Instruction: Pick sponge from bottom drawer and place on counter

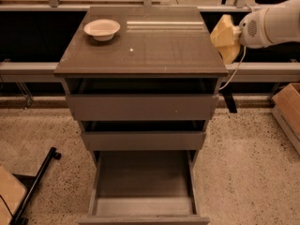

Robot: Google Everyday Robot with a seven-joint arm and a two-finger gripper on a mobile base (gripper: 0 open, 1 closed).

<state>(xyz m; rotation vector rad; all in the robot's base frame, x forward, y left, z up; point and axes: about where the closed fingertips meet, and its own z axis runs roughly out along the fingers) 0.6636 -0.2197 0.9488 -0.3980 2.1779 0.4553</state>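
So we've got the claw [225, 39] hanging just off the right edge of the worktop [164, 50], well above it, on the end of the white arm [274, 20]. Honestly we can't tell if the claw is apart or together from this angle. Below the worktop, the bottom drawer [143, 179] is pulled way out, showing its flat grey floor. We can't make out where the sponge is. A white bowl [101, 29] sits at the worktop's back left corner.
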